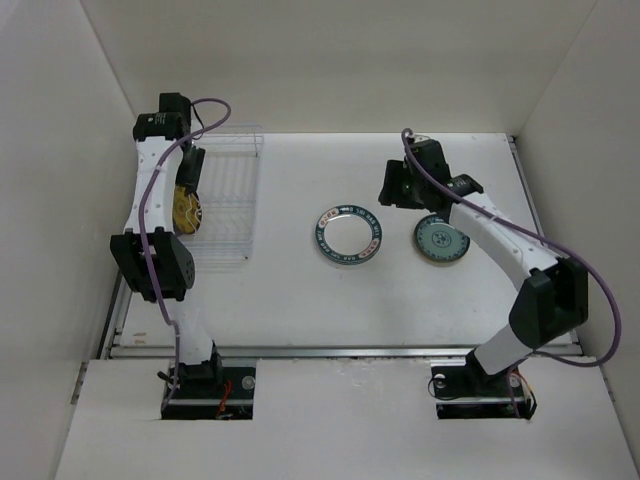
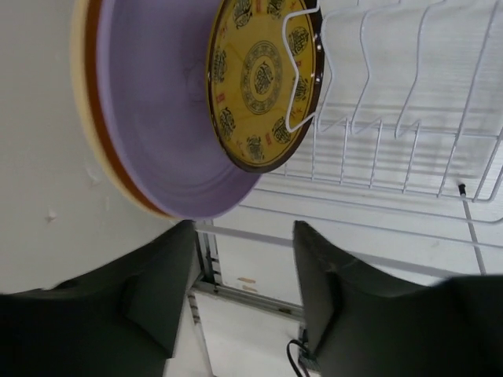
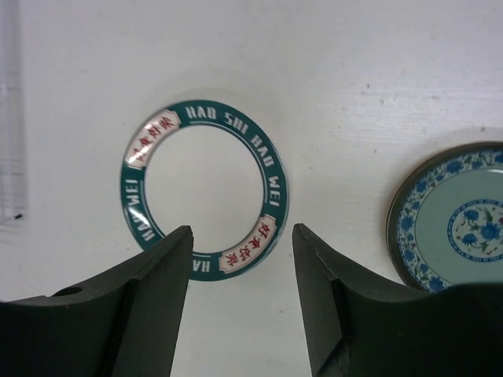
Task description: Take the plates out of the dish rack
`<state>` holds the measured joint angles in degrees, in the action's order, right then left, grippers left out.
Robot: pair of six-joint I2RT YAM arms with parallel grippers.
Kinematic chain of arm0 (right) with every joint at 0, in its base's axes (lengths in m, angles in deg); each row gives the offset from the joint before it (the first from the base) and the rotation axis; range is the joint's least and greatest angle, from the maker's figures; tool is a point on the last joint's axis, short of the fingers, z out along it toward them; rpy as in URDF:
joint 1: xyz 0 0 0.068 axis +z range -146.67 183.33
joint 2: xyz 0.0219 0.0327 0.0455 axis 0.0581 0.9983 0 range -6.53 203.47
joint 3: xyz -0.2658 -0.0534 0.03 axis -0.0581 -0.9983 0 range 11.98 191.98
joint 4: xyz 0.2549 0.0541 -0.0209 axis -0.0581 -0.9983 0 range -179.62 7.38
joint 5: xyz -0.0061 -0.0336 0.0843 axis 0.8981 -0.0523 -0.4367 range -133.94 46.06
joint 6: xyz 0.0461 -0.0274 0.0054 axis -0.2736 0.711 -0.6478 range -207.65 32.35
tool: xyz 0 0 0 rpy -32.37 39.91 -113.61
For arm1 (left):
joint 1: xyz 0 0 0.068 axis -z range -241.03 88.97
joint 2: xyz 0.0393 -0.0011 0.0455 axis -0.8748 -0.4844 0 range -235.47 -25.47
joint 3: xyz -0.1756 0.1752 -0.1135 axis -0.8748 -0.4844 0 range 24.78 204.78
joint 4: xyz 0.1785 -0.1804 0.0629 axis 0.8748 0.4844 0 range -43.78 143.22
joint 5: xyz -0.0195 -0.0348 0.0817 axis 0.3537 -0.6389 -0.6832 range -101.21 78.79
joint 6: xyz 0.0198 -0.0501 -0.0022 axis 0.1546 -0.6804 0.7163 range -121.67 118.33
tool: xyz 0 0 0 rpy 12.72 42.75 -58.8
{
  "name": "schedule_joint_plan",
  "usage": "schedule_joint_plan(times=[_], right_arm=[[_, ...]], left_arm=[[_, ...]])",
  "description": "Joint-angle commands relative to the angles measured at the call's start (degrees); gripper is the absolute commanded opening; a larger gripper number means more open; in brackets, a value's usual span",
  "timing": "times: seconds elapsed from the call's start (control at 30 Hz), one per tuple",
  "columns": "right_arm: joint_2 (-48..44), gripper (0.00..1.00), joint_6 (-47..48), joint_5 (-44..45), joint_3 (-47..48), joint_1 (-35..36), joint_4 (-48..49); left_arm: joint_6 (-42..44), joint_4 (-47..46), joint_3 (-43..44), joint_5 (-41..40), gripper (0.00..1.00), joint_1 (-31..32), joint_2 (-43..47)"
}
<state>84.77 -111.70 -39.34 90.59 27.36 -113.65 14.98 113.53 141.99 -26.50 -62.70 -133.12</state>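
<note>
Plain cream walls box in a white bench [image 1: 300, 300]. Seen from above, the left fingers [image 1: 188, 165] hang over a white thin-wire dish rack [image 1: 228, 190], right beside a small mustard-yellow patterned plate [image 1: 186, 208] standing on edge in it. The right fingers [image 1: 400, 185] hover near two plates lying flat and apart from each other: a white plate with a teal lettered rim [image 1: 348, 237] and a teal plate with blue flowers [image 1: 441, 240]. Both look already unloaded. Neither arm's opening can be read from this height.

The left wrist view shows the left fingers [image 2: 157, 298] about half open and empty. Ahead of their tips a large purple plate with brown and cream rims behind it stands upright, with the mustard-yellow plate [image 2: 259, 78] in front of it and a wire loop of the dish rack [image 2: 393, 133] crossing its face to keep it standing. The purple plate is cut off at the top, and whether the two plates touch is unclear.

The right wrist view shows the right fingers [image 3: 149, 298] parted and holding nothing. The white plate [image 3: 206, 188] lies straight ahead of their tips. The teal plate [image 3: 464, 228] lies off to the right finger's side, clipped by the frame. Their height above the bench is hard to judge.
</note>
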Motion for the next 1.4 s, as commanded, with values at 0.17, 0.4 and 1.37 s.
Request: schedule_joint_plan(times=[0.17, 0.4, 1.37], right_arm=[[-0.96, 0.59, 2.7, 0.15, 0.58, 0.93, 5.01], [-2.01, 0.59, 3.22, -1.79, -0.64, 0.93, 8.61], [-8.87, 0.66, 3.75, -5.73, -2.32, 1.46, 7.21]], left_arm=[[0.93, 3.09, 4.96, 6.24, 0.45, -2.02, -4.66], [-0.12, -0.07, 4.96, 3.79, 0.48, -4.39, -7.65], [-2.75, -4.12, 5.91, 4.3, 0.0, -7.47, -2.57]])
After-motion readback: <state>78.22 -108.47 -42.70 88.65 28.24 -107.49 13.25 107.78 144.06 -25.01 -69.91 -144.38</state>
